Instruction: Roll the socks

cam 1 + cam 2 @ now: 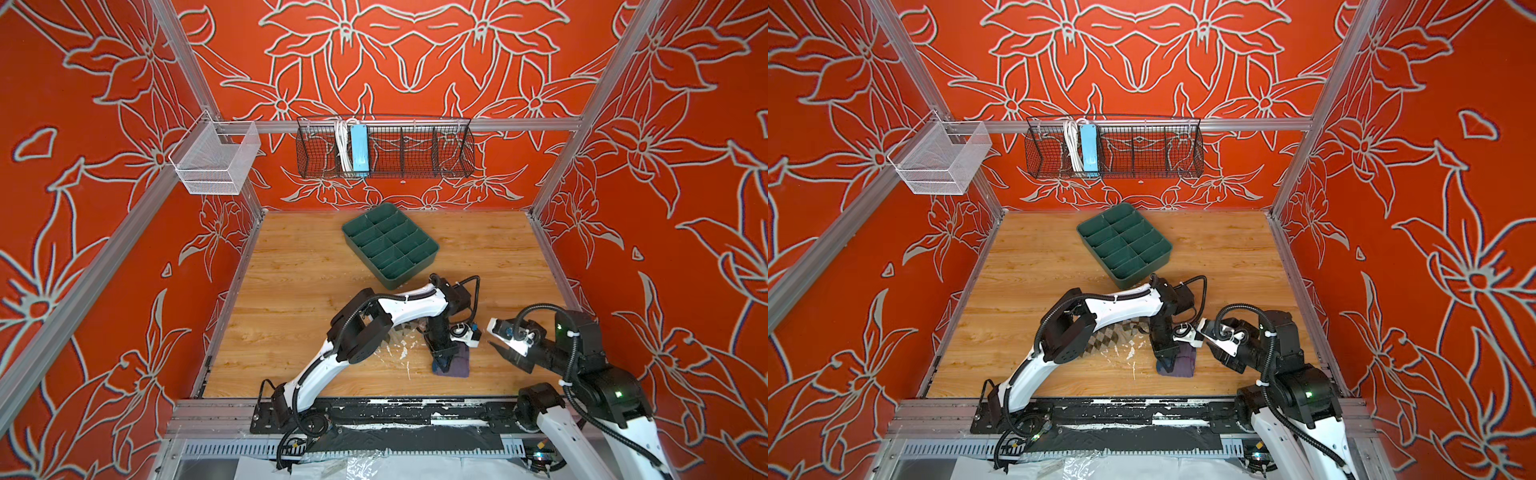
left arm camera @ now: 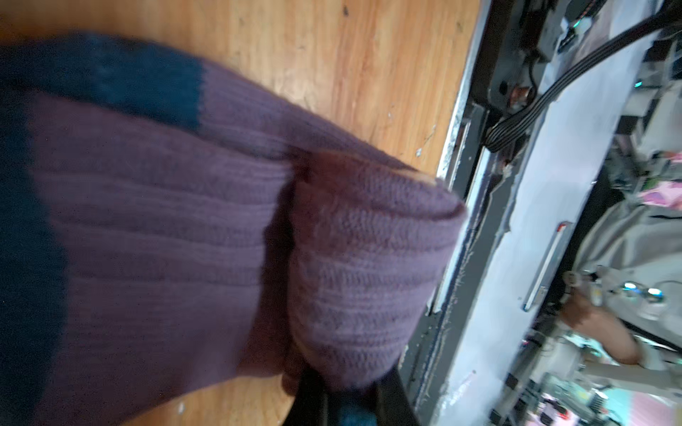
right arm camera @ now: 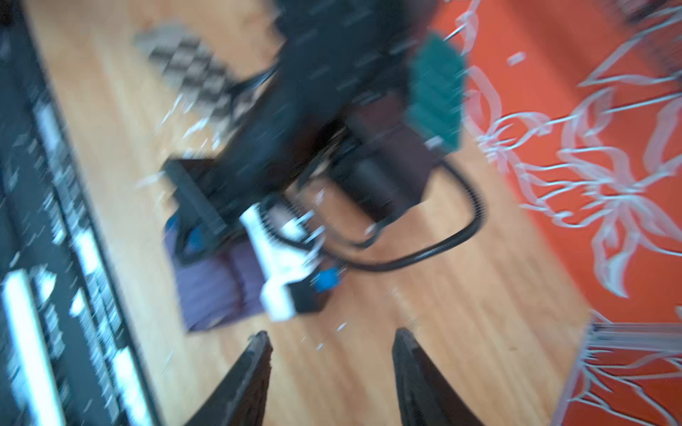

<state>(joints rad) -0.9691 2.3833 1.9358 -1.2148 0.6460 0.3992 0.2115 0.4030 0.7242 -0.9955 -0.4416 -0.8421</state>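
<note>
Left gripper (image 1: 441, 358) pinching purple sock (image 1: 456, 366), right gripper (image 3: 332, 337) jaws apart

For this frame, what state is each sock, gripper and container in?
purple sock: partly folded over on itself, gripped.
argyle sock: visible part flat; rest hidden under the left arm.
left gripper: jaws shut on the purple sock.
right gripper: jaws open, empty.
green tray: compartments empty.
black wire basket: holds a blue power strip and white cable.
white mesh basket: empty.

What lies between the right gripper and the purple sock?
A bare strip of wooden tabletop, seen in the right wrist view, separates the open right gripper from the purple sock.
</note>
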